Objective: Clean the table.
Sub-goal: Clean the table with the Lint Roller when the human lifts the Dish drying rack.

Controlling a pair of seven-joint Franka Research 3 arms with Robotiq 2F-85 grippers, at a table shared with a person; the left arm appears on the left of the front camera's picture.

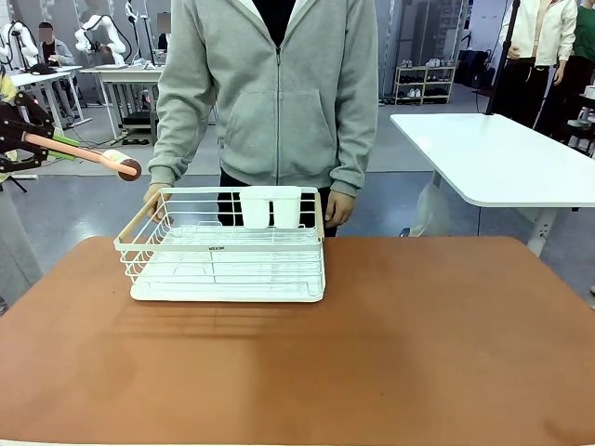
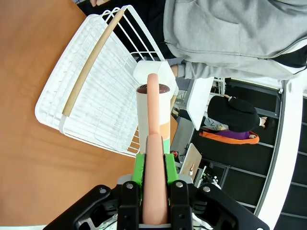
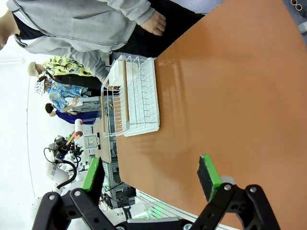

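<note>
Well off the table (image 1: pixel 418 353), left end effector (image 2: pixel 154 159) with roller (image 2: pixel 153 103)

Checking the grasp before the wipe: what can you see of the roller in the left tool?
The roller is a cleaning roller with a peach-pink, plastic-looking handle and a white cylindrical head with a dark reddish-brown end face. The left tool is shut on the handle, with a green pad on each side. It is held in the air, roughly level, left of the dish rack and higher than the table top, with its head toward the person. Nothing else touches it.
</note>
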